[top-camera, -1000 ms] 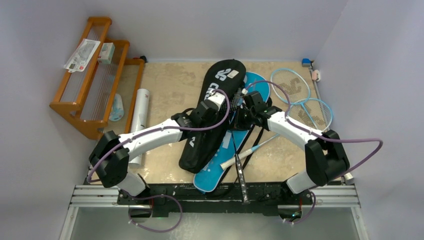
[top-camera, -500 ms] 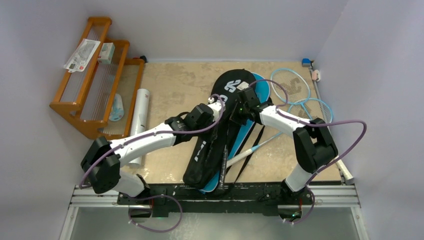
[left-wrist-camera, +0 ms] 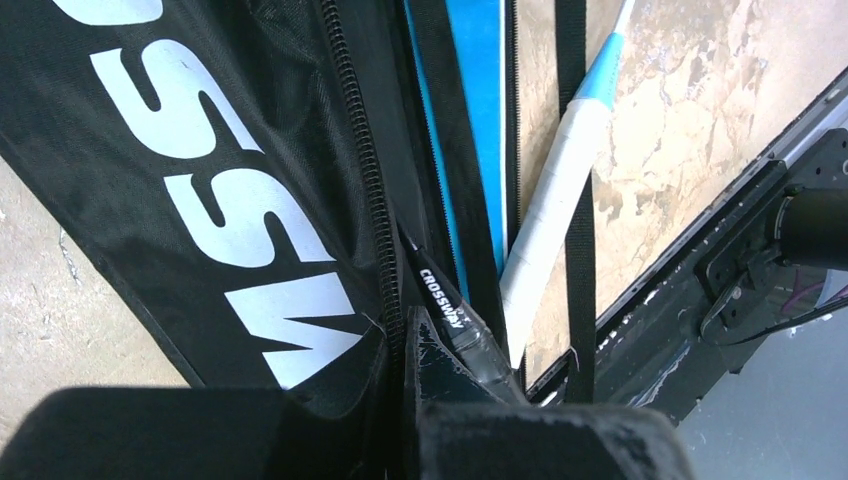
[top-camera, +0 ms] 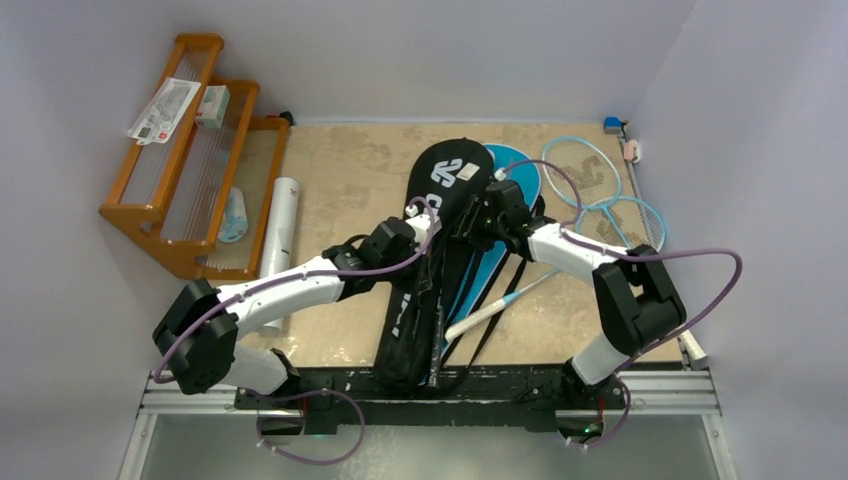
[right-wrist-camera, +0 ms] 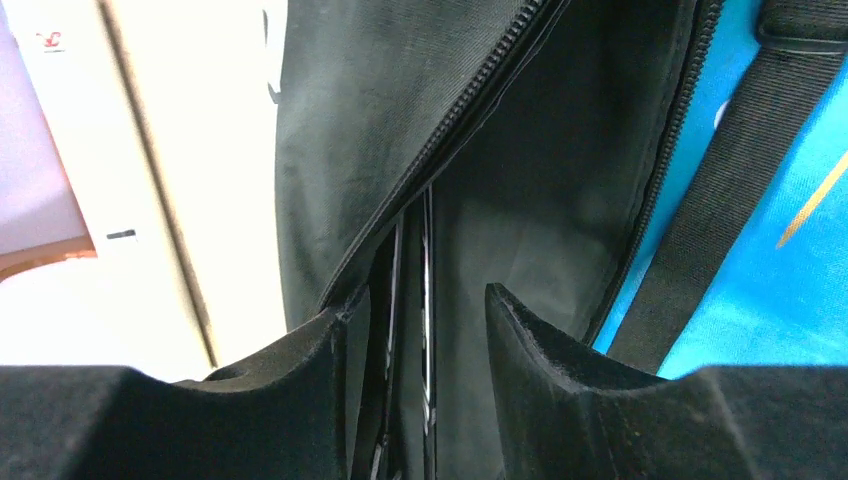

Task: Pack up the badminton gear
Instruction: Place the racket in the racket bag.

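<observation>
Left gripper clamps the black cover, mid-table atop the blue cover. Right gripper gapes half open, empty, astride its seam — catch fabric only, not the black racket

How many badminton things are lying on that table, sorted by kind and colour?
Black cover: 1
Blue cover: 1
Light-blue rackets: 2
Black racket, mostly hidden inside the cover: 1
White tube: 1
Total: 6
</observation>
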Tool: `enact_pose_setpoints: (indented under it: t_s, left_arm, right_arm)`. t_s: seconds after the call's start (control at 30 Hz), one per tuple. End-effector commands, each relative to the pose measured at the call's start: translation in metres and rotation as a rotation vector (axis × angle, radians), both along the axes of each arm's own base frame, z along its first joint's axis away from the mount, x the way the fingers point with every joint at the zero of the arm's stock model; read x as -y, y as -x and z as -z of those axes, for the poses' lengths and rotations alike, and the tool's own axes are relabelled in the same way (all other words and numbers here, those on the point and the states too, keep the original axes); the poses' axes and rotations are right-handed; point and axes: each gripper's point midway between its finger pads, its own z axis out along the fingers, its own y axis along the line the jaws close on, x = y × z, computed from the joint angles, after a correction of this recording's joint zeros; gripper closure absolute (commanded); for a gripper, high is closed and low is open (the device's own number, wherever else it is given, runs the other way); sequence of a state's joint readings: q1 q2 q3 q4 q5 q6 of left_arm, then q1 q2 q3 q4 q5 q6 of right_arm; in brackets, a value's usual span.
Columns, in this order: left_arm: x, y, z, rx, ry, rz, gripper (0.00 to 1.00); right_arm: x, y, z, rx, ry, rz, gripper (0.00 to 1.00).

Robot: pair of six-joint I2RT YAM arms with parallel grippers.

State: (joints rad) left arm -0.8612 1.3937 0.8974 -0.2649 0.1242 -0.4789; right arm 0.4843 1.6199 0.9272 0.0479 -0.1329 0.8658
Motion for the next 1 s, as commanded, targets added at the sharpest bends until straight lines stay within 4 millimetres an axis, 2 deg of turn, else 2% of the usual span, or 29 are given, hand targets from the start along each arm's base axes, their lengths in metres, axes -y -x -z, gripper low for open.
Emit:
enact_pose_setpoints:
  t_s: [0.0, 0.17, 0.33, 0.47, 0.6, 0.73, 0.87, 0.97]
  left_arm:
    - [0.013, -0.012, -0.021, 0.052, 0.115, -0.024, 1.0]
    - [0.012, -0.023, -0.023, 0.082, 0.133, -0.061, 1.0]
    - [0.01, -0.034, -0.021, 0.117, 0.12, -0.101, 1.0]
    - [0.01, -0.043, -0.019, 0.137, 0.113, -0.118, 1.0]
    - [0.012, -0.049, -0.019, 0.142, 0.103, -0.116, 1.0]
    - [0.014, -0.051, -0.018, 0.142, 0.093, -0.11, 1.0]
    - [0.013, -0.052, -0.019, 0.14, 0.089, -0.113, 1.0]
    - [0.013, -0.052, -0.022, 0.144, 0.099, -0.118, 1.0]
  right_arm:
    - [-0.006, 0.007, -0.033, 0.096, -0.076, -0.105, 0.51]
    - [-0.004, 0.044, -0.023, 0.069, -0.11, -0.216, 0.54]
    - [-0.017, 0.094, -0.011, -0.029, -0.221, -0.372, 0.62]
    - [-0.029, 0.131, -0.001, -0.077, -0.23, -0.451, 0.62]
    - [-0.046, 0.158, 0.009, -0.132, -0.233, -0.51, 0.62]
    - [-0.055, 0.169, 0.013, -0.143, -0.258, -0.535, 0.62]
    - [-0.056, 0.17, 0.018, -0.155, -0.262, -0.538, 0.66]
    - [-0.058, 0.17, 0.024, -0.17, -0.262, -0.537, 0.63]
